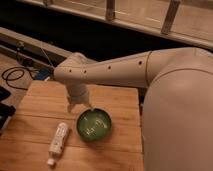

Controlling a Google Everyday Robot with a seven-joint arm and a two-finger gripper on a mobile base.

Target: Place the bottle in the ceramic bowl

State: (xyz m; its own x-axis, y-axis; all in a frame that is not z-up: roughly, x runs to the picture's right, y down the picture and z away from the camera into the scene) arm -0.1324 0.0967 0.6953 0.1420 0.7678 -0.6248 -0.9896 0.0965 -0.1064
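The slim white bottle (58, 139) lies on its side on the wooden table (35, 107), cap toward the front edge, just left of the ceramic bowl. The glossy green bowl (93, 124) stands upright at the table's middle with nothing in it. My gripper (79, 103) hangs from the white arm just behind and left of the bowl's far rim, above the table and apart from the bottle. It holds nothing that I can see.
My large white arm (165, 85) spans the right side of the view and leaves the table's right edge in view. Black cables (15, 75) lie on the floor at left. A dark ledge and a railing (110, 10) run behind the table.
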